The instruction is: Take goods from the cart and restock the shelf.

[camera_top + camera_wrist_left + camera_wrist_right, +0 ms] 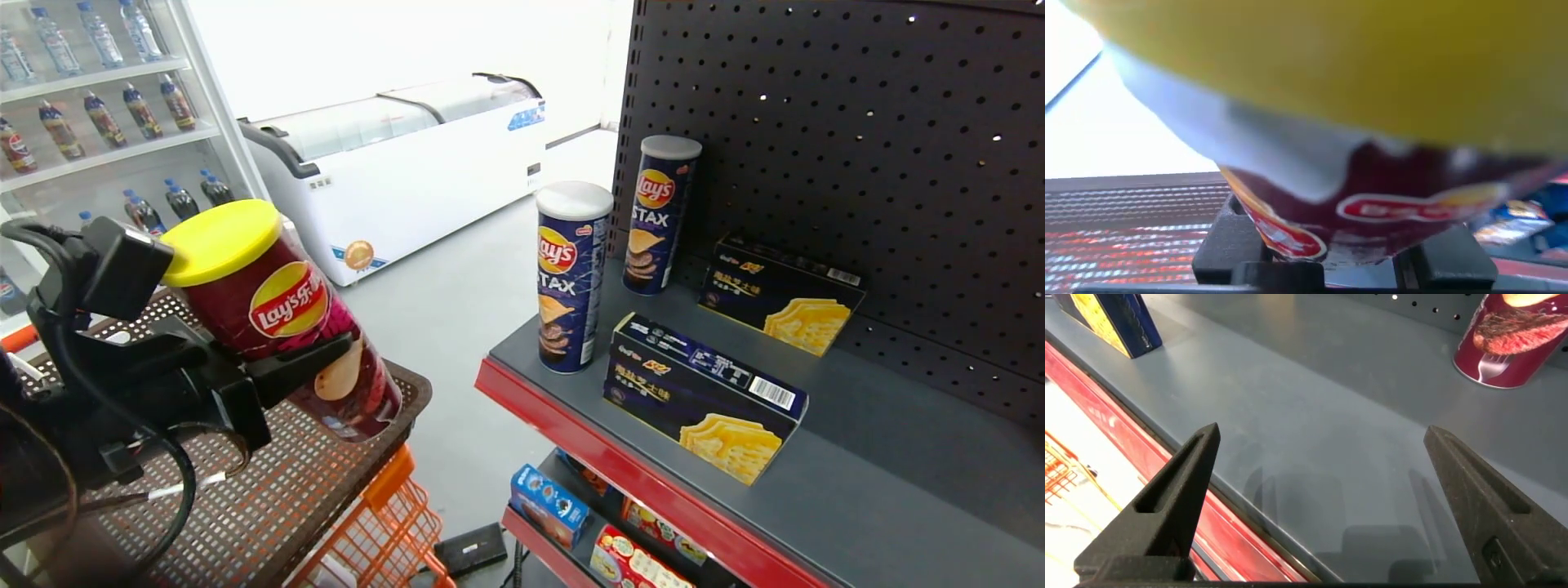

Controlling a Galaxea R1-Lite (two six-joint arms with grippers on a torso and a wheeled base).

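left fingers: i find the left gripper (314, 359) clamped on a dark red chip can (269, 294); one finger (302, 369) crosses its front below the label.
chip can: held tilted, its yellow lid (220, 241) leaning toward the camera and its base lower, over the cart.
left wrist view: the lid (1331, 57) fills the top, the red can body (1388, 204) sits between two black fingers (1229, 245).
cart: brown mesh tray (245, 506) directly under the held can, with an orange basket (384, 531) below it.
right fingers: the right gripper (1321, 433) is spread wide with nothing between its fingers (1167, 506); it hangs over bare grey shelf (1315, 392) near the red front edge.
shelf: grey board (857, 490) with a red lip (620, 465), backed by a black pegboard (857, 122), well apart from the held can.
stock on shelf: two upright blue cans, one near the front (569, 278) and one behind it (660, 214); beside them, two blue cracker boxes, front (702, 388) and rear (780, 296).
right wrist view, extra: a second red can (1503, 343) stands by the pegboard; a blue and yellow box (1114, 322) sits off to one side.
lower shelf: small boxed goods (549, 502).
background: white chest freezer (408, 163) and a bottle cooler (98, 106).
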